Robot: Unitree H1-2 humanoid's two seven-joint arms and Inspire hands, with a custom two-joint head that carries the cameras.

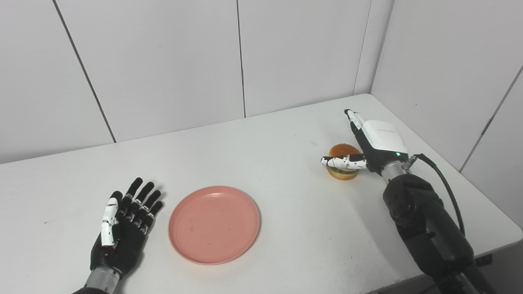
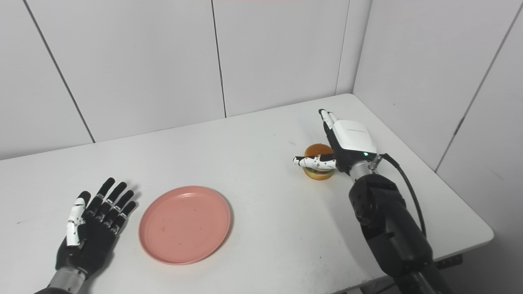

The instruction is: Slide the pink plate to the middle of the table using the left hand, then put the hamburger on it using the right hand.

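on the table's right side my right hand (image 1: 369, 147) sits beside the hamburger (image 1: 342, 165), fingers apart, thumb across its front, not yet gripping. pink plate (image 1: 214, 223) lies near centre; left hand (image 1: 124, 226) rests open beside it. next: close, lift, carry to plate.

I can read no text anywhere here. The white cover on the back of my right hand (image 1: 378, 139) carries a faint grey line of print, but it is too small and blurred to make out. Below it, near my wrist, a small green light (image 1: 397, 154) glows; it is a dot, not a letter or number. The pink plate (image 1: 214, 224) and the hamburger (image 1: 342, 161) bear no marking I can see.
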